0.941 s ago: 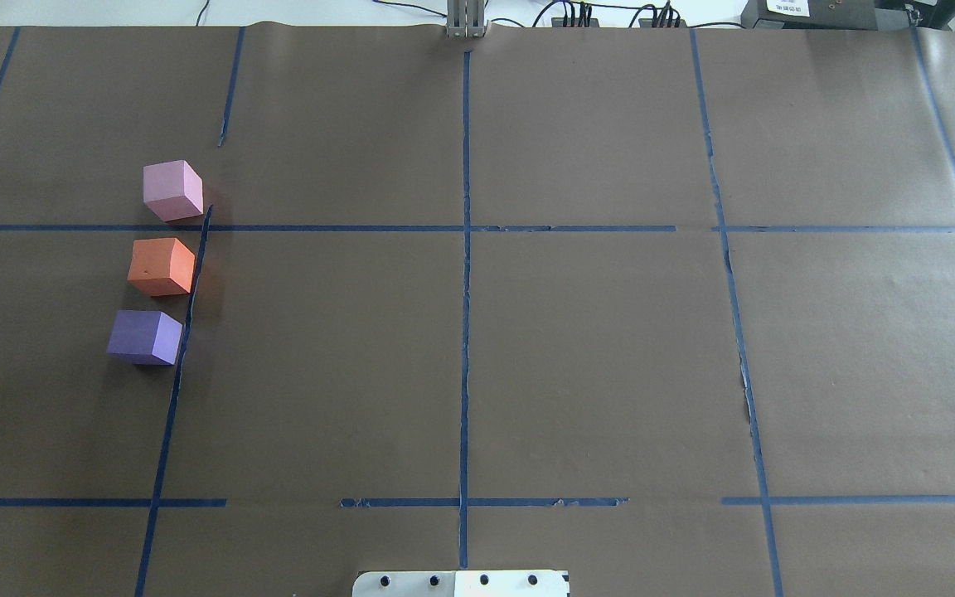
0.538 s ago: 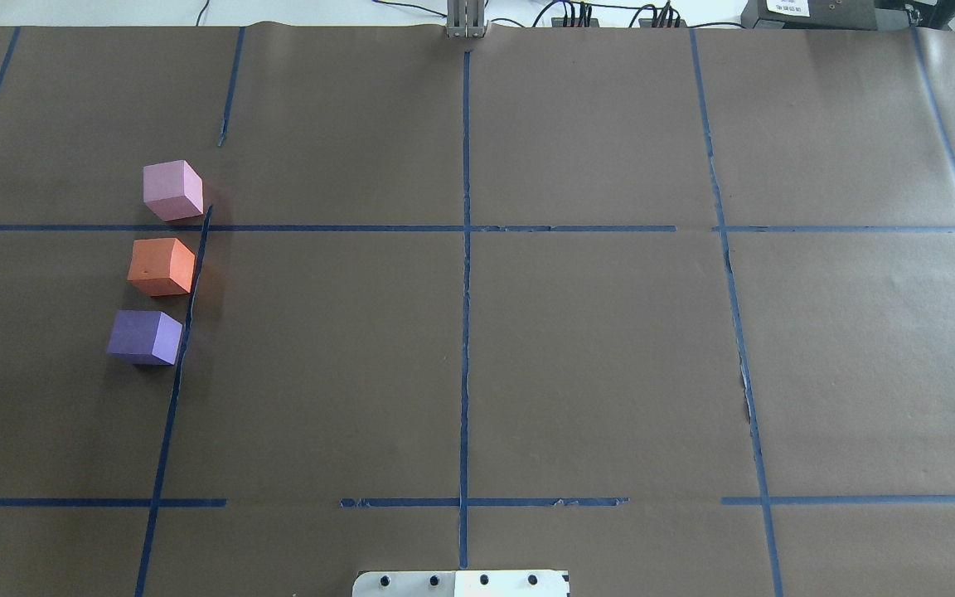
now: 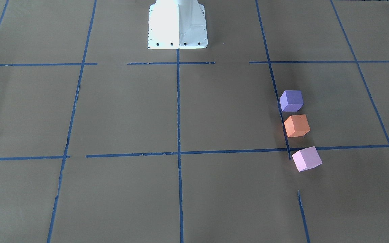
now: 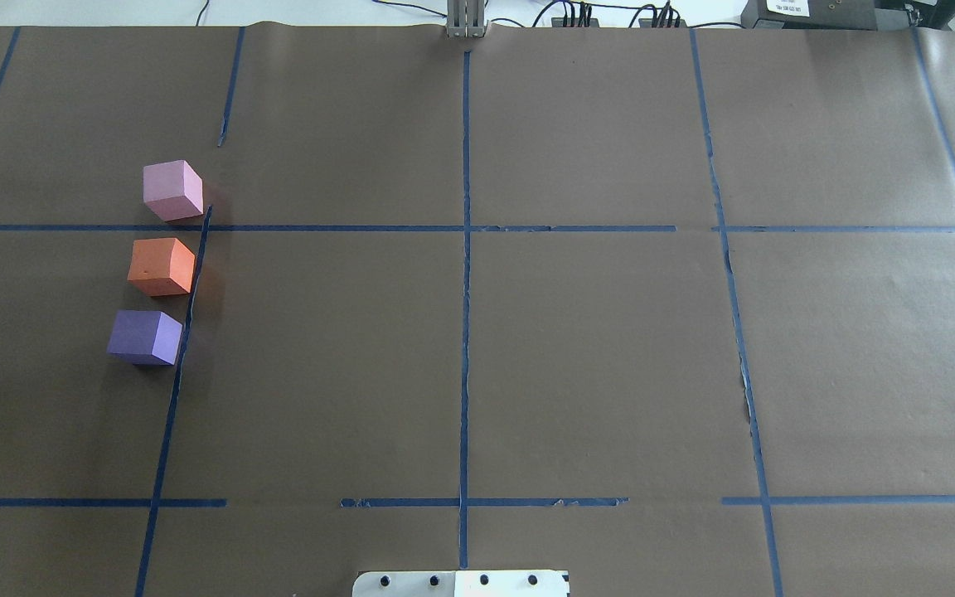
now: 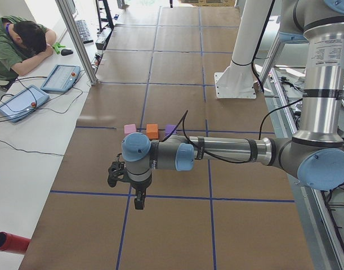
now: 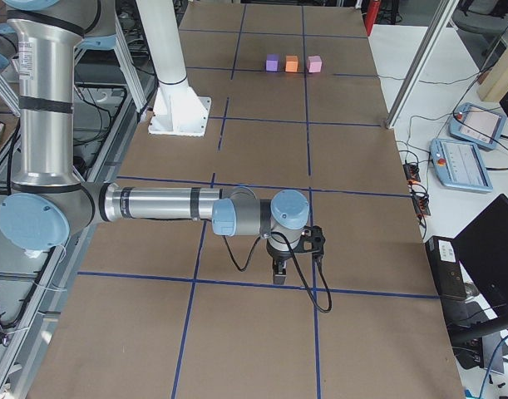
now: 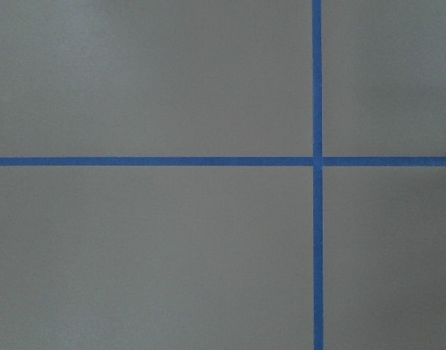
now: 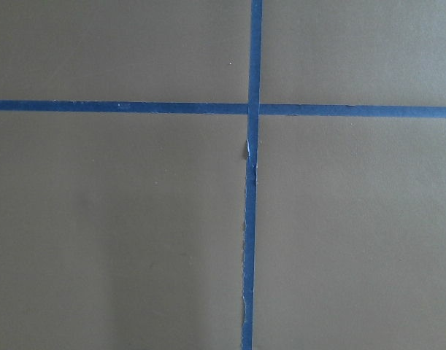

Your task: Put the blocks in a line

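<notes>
Nothing has moved, so the line looks done: the purple block (image 4: 144,337) and pink block (image 4: 172,190) sit just beside the orange block (image 4: 161,265), one on each side, while the left gripper (image 5: 139,201) and right gripper (image 6: 278,272) hang far from it, too small to tell if spread or pressed together.

Pink block (image 4: 172,190), orange block (image 4: 162,265) and purple block (image 4: 144,337) stand near the left end of the tabletop (image 4: 593,356); rightward it lies bare.
</notes>
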`<state>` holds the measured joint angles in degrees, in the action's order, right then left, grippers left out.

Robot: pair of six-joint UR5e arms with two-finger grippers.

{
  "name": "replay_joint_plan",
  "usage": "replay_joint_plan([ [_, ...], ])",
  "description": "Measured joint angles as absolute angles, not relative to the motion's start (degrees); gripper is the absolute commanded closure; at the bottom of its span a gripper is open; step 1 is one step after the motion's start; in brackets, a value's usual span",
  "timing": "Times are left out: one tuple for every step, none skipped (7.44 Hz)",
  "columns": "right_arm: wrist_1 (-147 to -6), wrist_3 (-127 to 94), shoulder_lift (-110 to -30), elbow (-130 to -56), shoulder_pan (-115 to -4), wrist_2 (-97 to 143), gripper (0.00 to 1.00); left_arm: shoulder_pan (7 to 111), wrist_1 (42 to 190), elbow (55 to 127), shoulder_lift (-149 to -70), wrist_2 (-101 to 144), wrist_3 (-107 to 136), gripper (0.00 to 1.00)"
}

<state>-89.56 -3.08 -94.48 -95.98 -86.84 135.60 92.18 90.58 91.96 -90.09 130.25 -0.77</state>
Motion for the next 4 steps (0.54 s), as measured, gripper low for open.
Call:
replay_joint_plan([
  [-89.56,-3.08,-94.48,-95.98,-86.84,135.58,0.00,91.90,90.60,91.97,-90.09,130.23,-0.83,0.00],
  [-89.56,-3.08,-94.48,-95.98,-86.84,135.59,0.00,91.50,90.63,91.97,-90.09,130.23,-0.86,0.00],
  [-89.56,-3.08,-94.48,-95.98,-86.84,135.61,0.00,91.07,90.65,91.99,-90.09,130.25,-0.87,0.00],
  [-89.56,-3.08,-94.48,-95.98,-86.84,135.61,0.00,90.84,90.64,92.01,-90.09,130.25,-0.86,0.00],
])
